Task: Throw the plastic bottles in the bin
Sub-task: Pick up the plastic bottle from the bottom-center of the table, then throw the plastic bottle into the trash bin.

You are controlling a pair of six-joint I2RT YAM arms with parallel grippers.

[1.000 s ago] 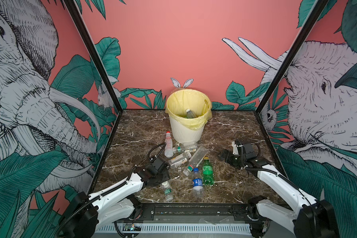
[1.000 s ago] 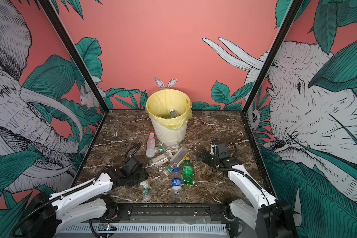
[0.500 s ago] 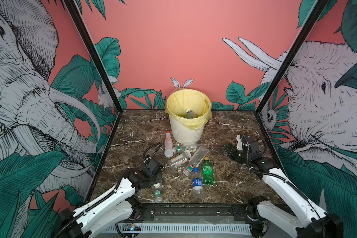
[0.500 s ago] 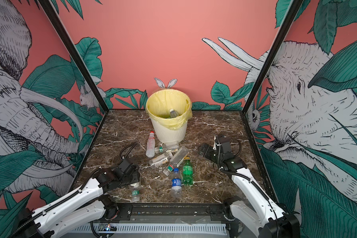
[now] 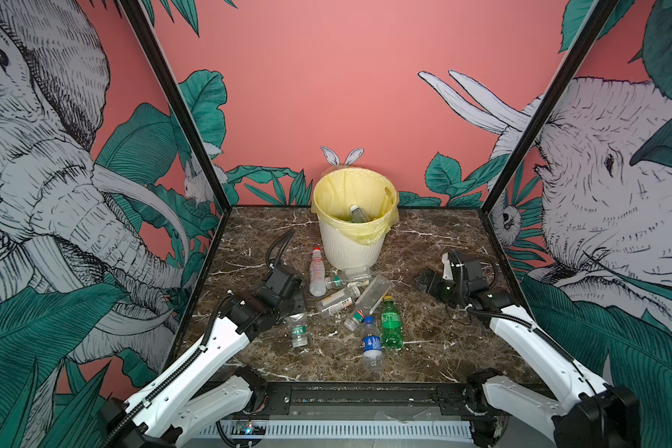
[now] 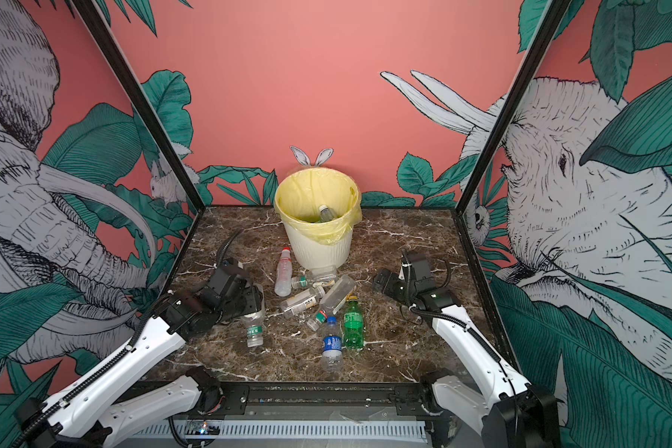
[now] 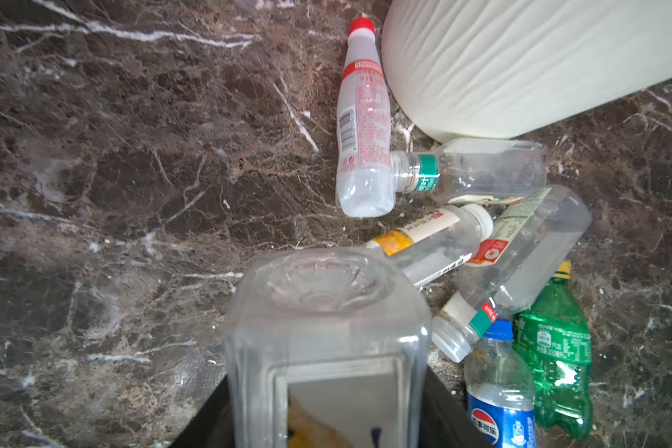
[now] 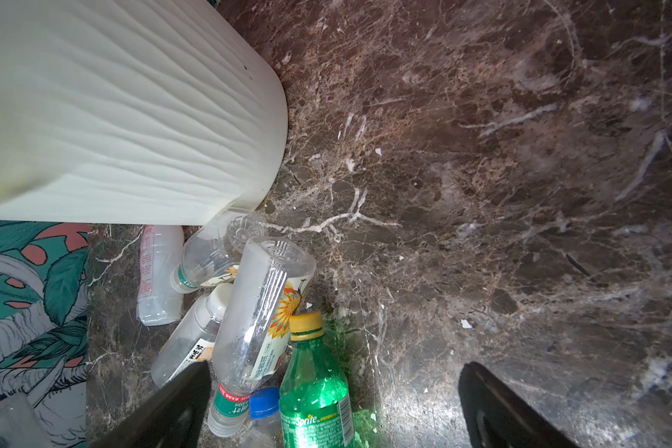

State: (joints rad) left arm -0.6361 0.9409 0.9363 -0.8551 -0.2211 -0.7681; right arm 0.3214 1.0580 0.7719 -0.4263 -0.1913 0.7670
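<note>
My left gripper (image 5: 293, 310) is shut on a clear square plastic bottle (image 5: 298, 329) with a green label, at the left of the marble table; its neck points toward the front edge. The left wrist view shows that bottle's base (image 7: 326, 310) filling the space between the black fingers (image 7: 210, 422). Several plastic bottles lie in a pile in front of the bin (image 5: 352, 248), among them a red-capped one (image 5: 317, 271), a green one (image 5: 391, 324) and a blue-labelled one (image 5: 371, 343). My right gripper (image 5: 423, 279) stands open to the right of the pile, nothing between its fingers (image 8: 497, 407).
The bin (image 6: 319, 248) stands at the back middle, lined with a yellow bag, with a clear bottle (image 5: 359, 213) inside. Patterned walls close in the left, right and back. A black rail (image 5: 365, 395) runs along the table's front edge.
My left gripper closed on the clear square bottle, lifted it from its place left of the pile and carried it farther from the front edge. My right gripper shifted slightly toward the bin, still open.
</note>
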